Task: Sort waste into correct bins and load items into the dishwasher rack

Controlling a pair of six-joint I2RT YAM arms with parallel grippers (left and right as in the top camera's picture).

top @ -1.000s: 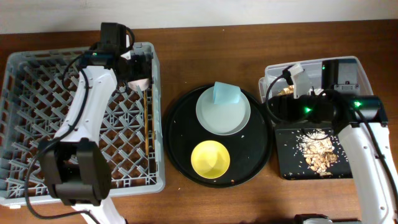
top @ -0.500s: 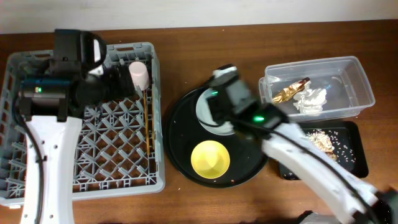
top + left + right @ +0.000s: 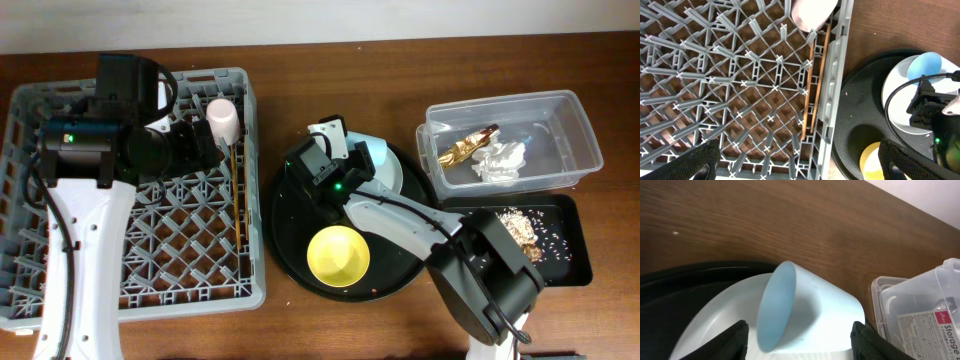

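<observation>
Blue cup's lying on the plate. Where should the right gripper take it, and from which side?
Pinch the blue cup across its round wall, mid-body, coming down from above. It lies on its side on the plate, mouth sideways, so the rim offers little grip from above. The right gripper hangs open over it.

l gripper [image 3: 800, 162] let go pink cup [image 3: 222, 120], backed off; r gripper [image 3: 800, 340] swung over to blue cup [image 3: 805, 310].
</observation>
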